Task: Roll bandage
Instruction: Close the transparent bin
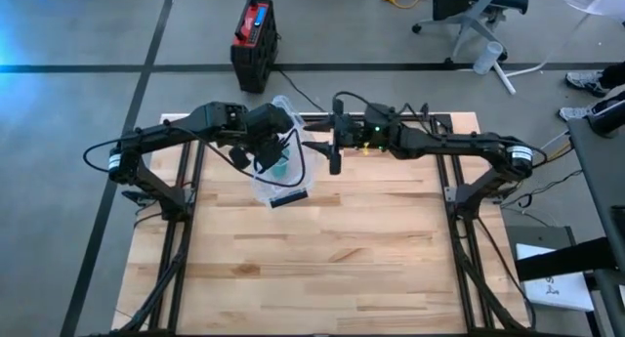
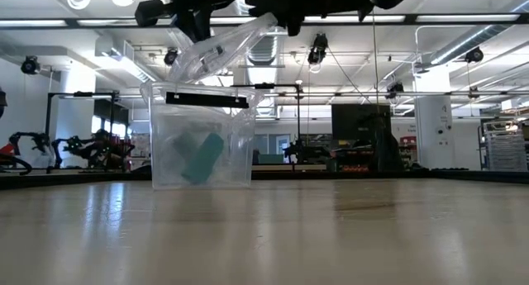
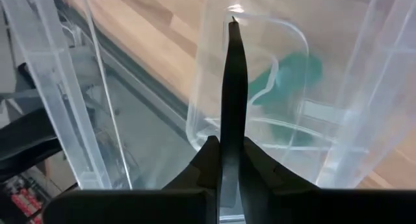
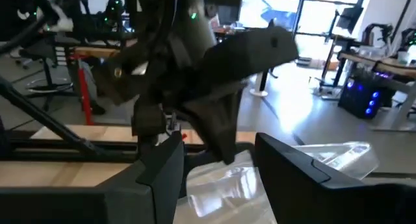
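Left gripper (image 3: 232, 29) closed, holding a slim black object, over clear box (image 1: 283, 186); teal bandage (image 2: 201, 157) inside. Right gripper (image 1: 332, 142) open at three o'clock.

You are looking at a robotics laboratory. A wooden table (image 1: 322, 259) on a black frame stands on a grey concrete floor (image 1: 68, 103) marked with dark lines. Beyond it, ceiling strip lights (image 2: 463, 19), exposed ducts, equipment racks (image 2: 496, 149), an office chair (image 1: 479, 10) and other robot arms (image 2: 33, 144) fill the open hall.
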`<state>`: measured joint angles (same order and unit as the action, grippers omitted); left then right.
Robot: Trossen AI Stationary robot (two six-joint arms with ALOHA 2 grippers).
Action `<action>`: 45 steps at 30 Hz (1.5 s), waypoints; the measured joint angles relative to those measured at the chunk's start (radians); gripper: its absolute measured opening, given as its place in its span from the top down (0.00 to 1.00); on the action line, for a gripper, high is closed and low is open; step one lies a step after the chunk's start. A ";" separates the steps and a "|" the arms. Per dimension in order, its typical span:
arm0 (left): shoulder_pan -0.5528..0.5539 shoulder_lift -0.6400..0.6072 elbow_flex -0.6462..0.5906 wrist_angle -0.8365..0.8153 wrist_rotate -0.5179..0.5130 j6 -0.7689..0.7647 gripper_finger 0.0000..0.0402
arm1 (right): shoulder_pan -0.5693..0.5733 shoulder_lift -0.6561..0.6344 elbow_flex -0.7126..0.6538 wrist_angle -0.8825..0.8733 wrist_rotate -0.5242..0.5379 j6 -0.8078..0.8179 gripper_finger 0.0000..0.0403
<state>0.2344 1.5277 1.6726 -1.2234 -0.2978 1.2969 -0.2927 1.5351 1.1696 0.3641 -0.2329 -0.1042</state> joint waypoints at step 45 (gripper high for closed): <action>0.002 -0.110 -0.254 0.194 -0.051 0.097 0.96 | 0.068 0.128 -0.005 -0.266 0.049 0.009 0.54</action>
<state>0.2367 1.4181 1.4186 -1.0290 -0.3489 1.3935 -0.2249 1.6626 1.1641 0.0986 -0.1838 -0.0948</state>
